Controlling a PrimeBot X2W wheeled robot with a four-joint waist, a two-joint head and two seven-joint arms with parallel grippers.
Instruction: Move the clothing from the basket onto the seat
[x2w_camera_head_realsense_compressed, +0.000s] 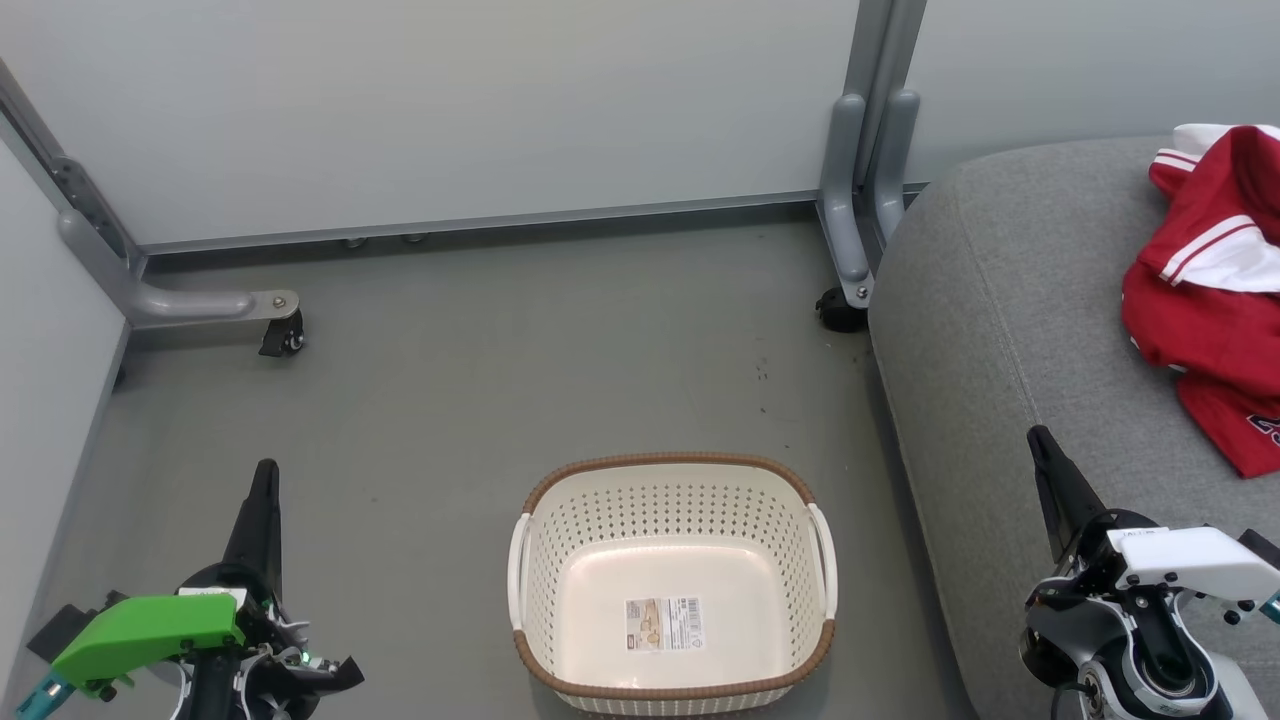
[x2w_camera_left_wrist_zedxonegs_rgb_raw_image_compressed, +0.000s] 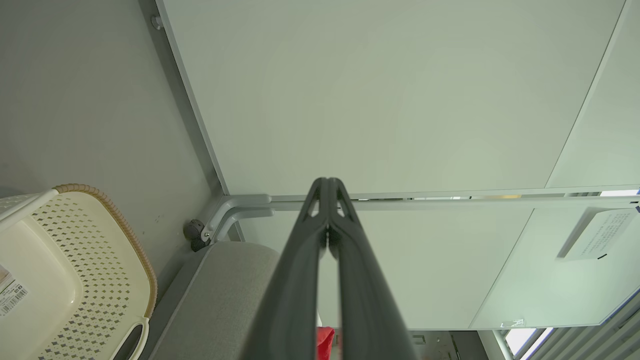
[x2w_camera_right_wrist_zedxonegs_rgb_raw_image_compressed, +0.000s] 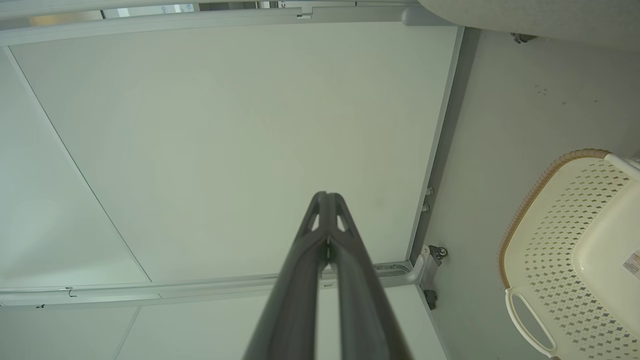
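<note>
Red white-trimmed jersey clothing (x2w_camera_head_realsense_compressed: 1210, 300) lies heaped on the large grey woven-fabric seat (x2w_camera_head_realsense_compressed: 1000, 350); cream perforated plastic basket (x2w_camera_head_realsense_compressed: 670, 520) stands on the grey floor (x2w_camera_head_realsense_compressed: 450, 400) between my left hand (x2w_camera_head_realsense_compressed: 265, 472) and right hand (x2w_camera_head_realsense_compressed: 1036, 437), each with fingers closed together.

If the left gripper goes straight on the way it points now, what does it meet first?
Most likely the pale wall panel; the left gripper aims at it, though depth is unclear.

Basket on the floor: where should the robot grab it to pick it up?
Probably a white side handle, coming from above. The basket stands upright and empty, and each handle is a thin loop standing off the wall, slim enough to pinch.
</note>
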